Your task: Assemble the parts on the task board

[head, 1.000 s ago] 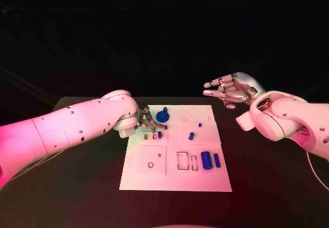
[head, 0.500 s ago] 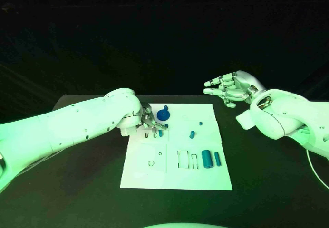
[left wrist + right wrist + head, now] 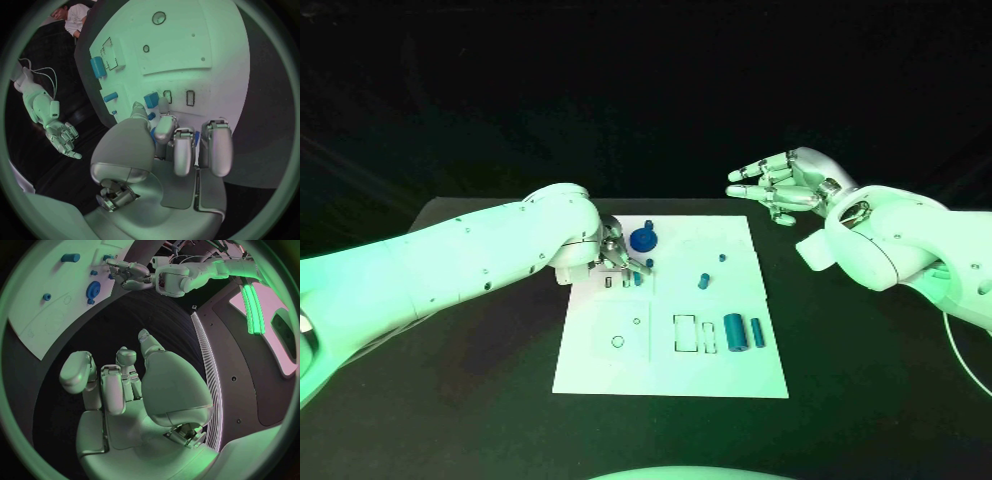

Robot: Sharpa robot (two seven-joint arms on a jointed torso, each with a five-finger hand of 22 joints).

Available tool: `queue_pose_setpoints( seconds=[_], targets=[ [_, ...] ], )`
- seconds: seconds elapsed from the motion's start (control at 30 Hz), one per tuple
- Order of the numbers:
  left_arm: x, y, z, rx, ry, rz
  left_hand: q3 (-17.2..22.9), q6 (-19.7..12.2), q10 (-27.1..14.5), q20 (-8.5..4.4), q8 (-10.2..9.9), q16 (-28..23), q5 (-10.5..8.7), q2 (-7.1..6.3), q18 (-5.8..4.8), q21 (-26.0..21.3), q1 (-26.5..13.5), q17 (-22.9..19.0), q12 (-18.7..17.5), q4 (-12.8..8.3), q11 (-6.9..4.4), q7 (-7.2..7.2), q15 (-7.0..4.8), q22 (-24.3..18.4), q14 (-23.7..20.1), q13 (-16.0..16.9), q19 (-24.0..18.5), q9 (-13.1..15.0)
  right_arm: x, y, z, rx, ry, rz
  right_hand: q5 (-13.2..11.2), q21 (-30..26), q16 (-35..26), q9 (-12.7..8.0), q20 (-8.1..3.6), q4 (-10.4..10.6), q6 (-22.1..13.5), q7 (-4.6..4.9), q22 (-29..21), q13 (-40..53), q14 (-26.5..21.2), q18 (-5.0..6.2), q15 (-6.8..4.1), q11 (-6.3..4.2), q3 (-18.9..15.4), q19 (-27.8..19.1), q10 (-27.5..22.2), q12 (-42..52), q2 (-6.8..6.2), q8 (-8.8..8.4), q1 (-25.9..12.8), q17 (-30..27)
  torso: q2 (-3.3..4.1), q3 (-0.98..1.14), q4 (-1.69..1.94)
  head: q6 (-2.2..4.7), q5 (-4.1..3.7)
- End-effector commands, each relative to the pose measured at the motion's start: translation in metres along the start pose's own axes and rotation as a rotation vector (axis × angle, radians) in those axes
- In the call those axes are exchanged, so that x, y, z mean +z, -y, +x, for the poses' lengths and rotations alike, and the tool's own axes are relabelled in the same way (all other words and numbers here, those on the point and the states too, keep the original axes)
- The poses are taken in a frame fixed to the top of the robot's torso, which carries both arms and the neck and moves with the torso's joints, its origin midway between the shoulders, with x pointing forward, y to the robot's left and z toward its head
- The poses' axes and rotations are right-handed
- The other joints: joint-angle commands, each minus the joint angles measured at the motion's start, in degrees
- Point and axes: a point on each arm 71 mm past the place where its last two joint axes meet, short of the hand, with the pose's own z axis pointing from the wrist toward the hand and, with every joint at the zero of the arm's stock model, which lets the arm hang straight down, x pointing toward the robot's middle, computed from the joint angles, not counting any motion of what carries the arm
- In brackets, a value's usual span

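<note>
Left robot hand (image 3: 613, 256) low over upper-left of task board (image 3: 672, 375), fingers curled in; can't tell if it actually holds anything. One blue gear (image 3: 643, 239) just right of it. Board sits mid black surface (image 3: 877, 400). One small blue peg (image 3: 704, 282) at centre, two blue cylinders (image 3: 734, 331) side by side lower right. No readable writing. Right robot hand (image 3: 783, 186) raised off board's far-right corner, fingers partly curled, holding nothing.

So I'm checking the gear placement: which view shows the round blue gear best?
The right wrist view: the blue gear sits unobstructed on the task board, just beyond the left hand. The head view shows it smaller, with its teeth less clear; in the left wrist view I cannot make it out.
</note>
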Motion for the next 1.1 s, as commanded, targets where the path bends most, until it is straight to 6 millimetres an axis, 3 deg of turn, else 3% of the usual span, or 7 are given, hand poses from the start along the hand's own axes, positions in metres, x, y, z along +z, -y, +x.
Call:
queue_pose_setpoints(
  seconds=[0.03, 0.77, 0.93, 1.1],
  targets=[
    [0.0002, 0.0022, 0.0009, 0.021, -0.016, -0.003, 0.03, -0.44, 0.23, -0.27, 0.35, 0.14, -0.31, 0.0, -0.65, 0.26, 0.81, 15.09, 0.08, -0.31, -0.15, 0.0, -0.33, 5.64, 5.93, 0.03, 2.12, 0.4, 0.0003, -0.0005, 0.0019, -0.011, -0.02, -0.002, 0.17, -0.37, -0.18, 0.09, -0.05, -0.02, 0.26, -0.12, -0.05, -0.1, 3.36, 1.09, 0.0, -0.33, -0.46, -0.54, -0.14, -0.28, 0.26, 0.31, -0.17, 5.22, 0.03, -0.03, 0.04, -0.08, -0.01],
    [0.0049, 0.0035, 0.0011, 0.023, -0.039, -0.002, 0.58, -1.17, 0.22, -0.26, 1.07, 0.14, -0.27, 1.17, -0.68, 0.34, 2.75, 15.09, 0.02, -1.13, -0.15, 0.0, -0.31, 5.85, 5.93, 0.11, 2.12, 2.0, 0.0018, -0.001, 0.0041, -0.01, -0.028, -0.003, 0.2, -0.39, -0.22, 0.08, -0.06, 0.02, 0.24, -0.12, -0.06, -0.1, 3.35, 1.09, -0.01, -0.33, -0.51, -0.53, -0.13, -0.26, 0.33, 0.33, -0.17, 5.17, 0.05, -0.01, 0.04, -0.39, -0.12],
    [0.005, 0.0051, 0.0028, 0.026, -0.057, 0.009, 2.01, -1.55, 0.23, -0.27, 1.43, 0.14, -0.22, 2.06, -0.66, 0.3, 5.54, 15.09, -0.03, -2.91, -0.26, -0.1, -0.36, 5.82, 5.93, 0.17, 2.06, 2.96, 0.002, -0.001, 0.0047, -0.01, -0.032, -0.003, 0.28, -0.4, -0.19, 0.08, -0.07, 0.05, 0.22, -0.13, -0.05, 0.1, 3.36, 1.09, -0.02, -0.35, -0.57, -0.52, 0.06, 0.0, 0.42, 0.37, -0.14, 5.22, 0.04, 0.0, 0.01, -0.57, -0.08],
    [0.0043, 0.0067, 0.005, 0.015, -0.078, 0.027, 5.58, -2.31, 0.08, -0.48, 1.31, 0.14, -0.21, 4.18, -0.66, 0.31, 10.74, 15.09, -0.31, -6.23, -0.66, -0.54, -0.68, 5.92, 5.93, 0.06, 2.04, 3.59, 0.0022, -0.0011, 0.0053, -0.009, -0.037, -0.004, 0.31, -0.38, -0.18, 0.08, -0.08, 0.08, 0.24, -0.14, 0.0, 0.3, 3.37, 1.08, -0.03, -0.35, -0.6, -0.49, 0.22, 0.24, 0.47, 0.39, -0.13, 5.25, 0.05, 0.01, 0.11, -0.63, -0.1]
  ],
)
